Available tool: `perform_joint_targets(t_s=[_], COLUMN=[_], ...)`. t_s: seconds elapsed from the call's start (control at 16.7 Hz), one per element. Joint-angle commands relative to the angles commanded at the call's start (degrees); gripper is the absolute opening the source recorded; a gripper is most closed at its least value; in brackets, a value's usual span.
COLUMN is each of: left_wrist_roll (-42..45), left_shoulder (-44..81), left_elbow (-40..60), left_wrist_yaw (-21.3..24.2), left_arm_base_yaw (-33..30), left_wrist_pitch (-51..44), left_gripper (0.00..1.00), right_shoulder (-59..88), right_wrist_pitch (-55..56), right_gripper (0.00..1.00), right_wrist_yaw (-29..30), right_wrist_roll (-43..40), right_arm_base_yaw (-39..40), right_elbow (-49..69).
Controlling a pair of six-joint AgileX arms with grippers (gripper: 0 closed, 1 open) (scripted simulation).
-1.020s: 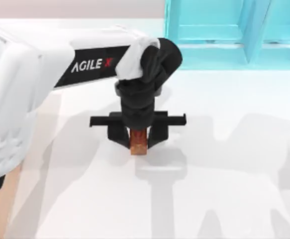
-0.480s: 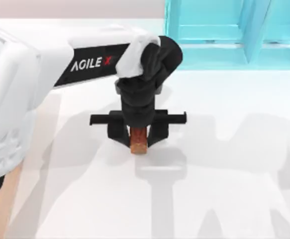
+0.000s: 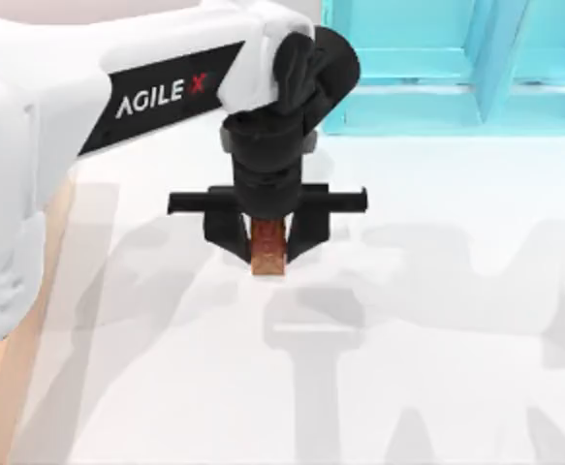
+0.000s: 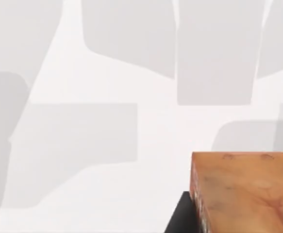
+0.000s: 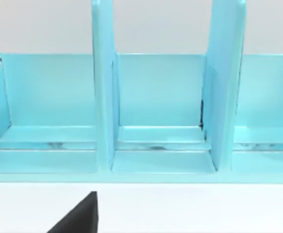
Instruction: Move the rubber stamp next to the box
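A: Our left gripper has its jaws closed on the rubber stamp, just above the table, near the blue shelf.

B: We'd judge it light, stiff and smooth-faced, so a mid-block hold suits. The box? It's at the far left of the top view.

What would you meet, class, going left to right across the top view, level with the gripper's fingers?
Left arm's white body → left gripper, shut on the rubber stamp → bare white table.
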Motion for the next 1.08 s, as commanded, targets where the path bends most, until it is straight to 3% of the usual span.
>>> perform_joint_targets(t_s=[0.36, 0.9, 1.08], left_wrist_roll=[2.1, 20.0, 22.4], left_shoulder=[-1.3, -15.6, -17.6], left_elbow=[-0.6, -4.7, -5.3], left_wrist_yaw=[-0.2, -0.4, -0.4], left_arm_base_yaw=[2.0, 20.2, 22.7], left_wrist_pitch=[-1.1, -11.1, -12.4], left_gripper=[0.0, 0.0, 0.0], right_shoulder=[0.0, 0.0, 0.0], right_wrist_pitch=[0.0, 0.0, 0.0], right_gripper=[1.0, 1.0, 1.0], right_wrist_yaw=[0.0, 0.0, 0.0], right_wrist_roll=[0.0, 0.0, 0.0], right_arm_base_yaw=[0.0, 0.0, 0.0], right_elbow=[0.0, 0.0, 0.0])
